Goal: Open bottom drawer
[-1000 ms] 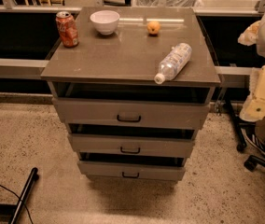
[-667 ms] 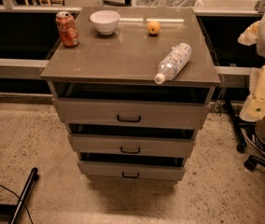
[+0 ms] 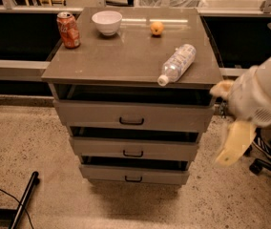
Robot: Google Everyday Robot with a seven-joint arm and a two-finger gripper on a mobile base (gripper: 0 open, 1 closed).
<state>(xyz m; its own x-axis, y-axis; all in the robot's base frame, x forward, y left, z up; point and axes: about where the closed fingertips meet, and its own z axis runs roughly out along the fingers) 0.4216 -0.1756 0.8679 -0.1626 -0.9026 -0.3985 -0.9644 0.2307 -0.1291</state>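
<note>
Here's the hand (image 3: 234, 140), at the right edge of the frame about level with the middle drawer, pale yellow and smeared with motion, hanging off a bulky white arm (image 3: 264, 97) that comes in from the upper right. Wide or narrow, I cannot tell; it holds nothing that I can make out. It sits just beside the cabinet's right side, apart from every drawer front. Look left and down and there's the bottom drawer (image 3: 134, 174), lowest of the three grey-brown fronts, low in the middle of the frame, its small black handle (image 3: 133, 179) at centre with nothing on it. A dark gap runs above its front. Above it, the middle drawer (image 3: 102, 148), then the top drawer (image 3: 92, 114), each with the same black handle and a shadowed slot over it. Up on the worktop (image 3: 102, 61), a clear plastic bottle (image 3: 177, 64) lies on its side near the front right edge, cap pointing to the front. Further back, a small orange (image 3: 157, 28), a white bowl (image 3: 107, 22) to its left, and a red can (image 3: 68, 29) standing upright at the left edge, about midway back. Speckled floor (image 3: 21, 142) all around, a black bar (image 3: 25, 199) slanting across the lower left, and a black chair base (image 3: 269, 165) at the right edge behind the hand.
</note>
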